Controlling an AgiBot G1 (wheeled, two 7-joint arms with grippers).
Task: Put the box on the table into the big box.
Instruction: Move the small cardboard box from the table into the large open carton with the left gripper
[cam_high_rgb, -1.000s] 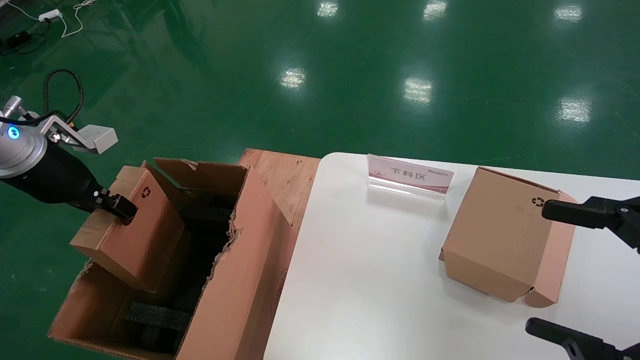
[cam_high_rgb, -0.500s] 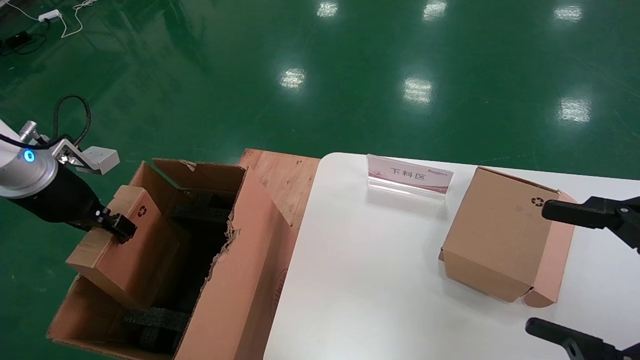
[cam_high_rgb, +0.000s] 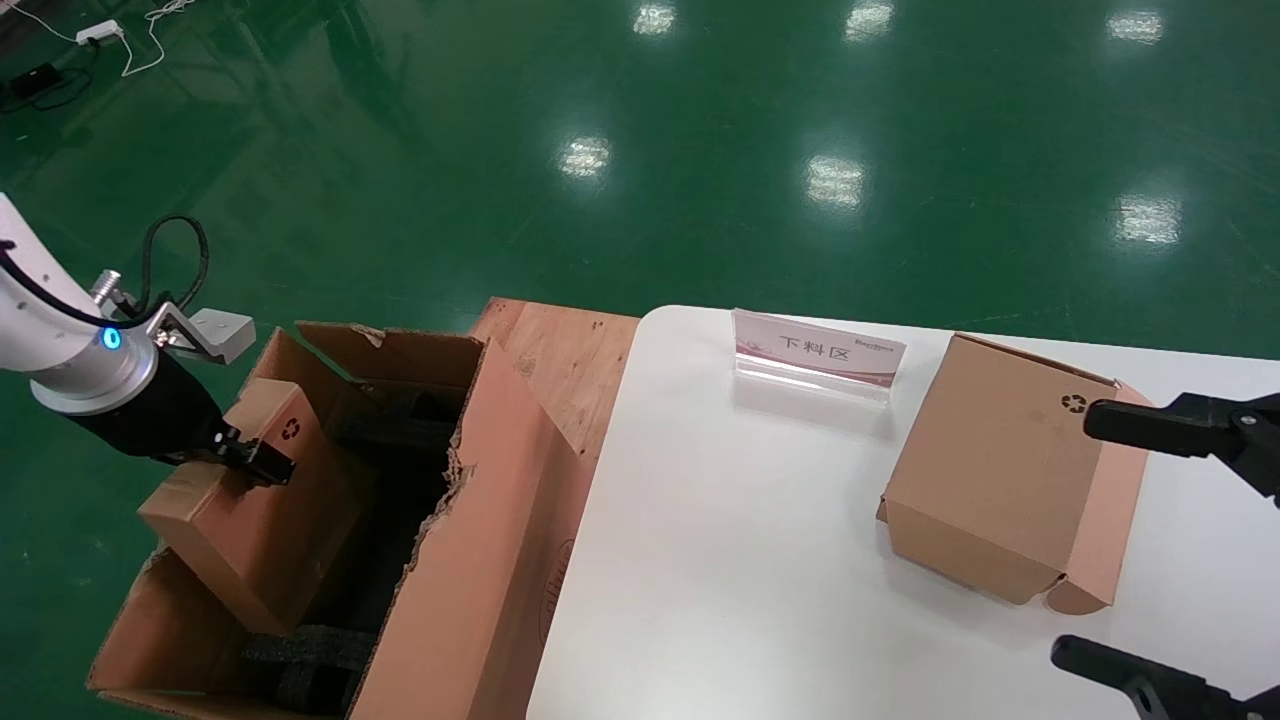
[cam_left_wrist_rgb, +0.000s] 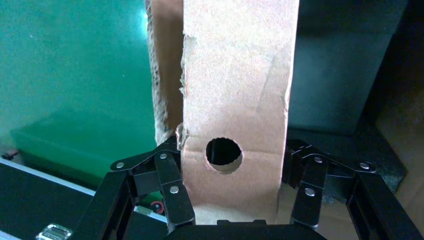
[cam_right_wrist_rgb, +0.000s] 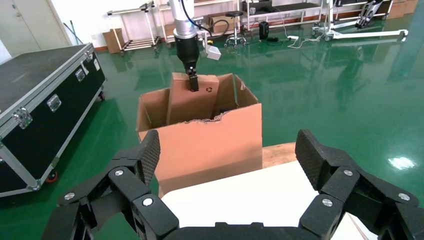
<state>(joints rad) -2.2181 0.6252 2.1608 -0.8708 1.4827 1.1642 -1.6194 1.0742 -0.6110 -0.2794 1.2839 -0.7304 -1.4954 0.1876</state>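
Since the earlier frame our left gripper, fingers clamped on the box, has sunk it tilted into the big box, where we risk snagging the foam.

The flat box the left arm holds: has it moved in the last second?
Yes. The box, clamped in the left end effector, sank lower into the big box, judged against its torn rim.
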